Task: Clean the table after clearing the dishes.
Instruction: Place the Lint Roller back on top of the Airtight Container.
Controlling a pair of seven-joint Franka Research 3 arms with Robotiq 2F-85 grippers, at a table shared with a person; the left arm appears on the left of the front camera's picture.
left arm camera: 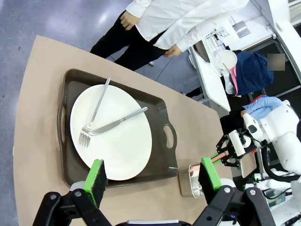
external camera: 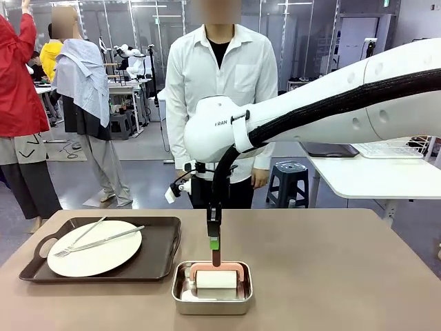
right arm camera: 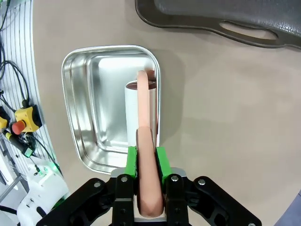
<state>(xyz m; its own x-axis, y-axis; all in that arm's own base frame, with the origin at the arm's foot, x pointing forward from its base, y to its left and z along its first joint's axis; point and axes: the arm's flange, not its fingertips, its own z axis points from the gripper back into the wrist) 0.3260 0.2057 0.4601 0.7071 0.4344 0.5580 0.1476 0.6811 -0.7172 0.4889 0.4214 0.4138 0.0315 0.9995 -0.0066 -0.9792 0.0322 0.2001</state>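
The bench (external camera: 331, 276) is showing plain taupe-brown, the tray (external camera: 162, 256) dark brown, the plate (external camera: 96, 254) white, the cutlery (external camera: 110, 238) silver. The pan (external camera: 180, 298) is gleaming steel-grey, the roller (external camera: 217, 279) white with a pink handle, the pads of the right pincer (right arm camera: 146, 153) green.

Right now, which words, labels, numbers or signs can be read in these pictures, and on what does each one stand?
"RAN": small dark letters on the right arm's joint housing, front view; the rest of the word is unclear.
green sign high at the back: too small to read.
tray, plate, steel pan: no print to be seen.
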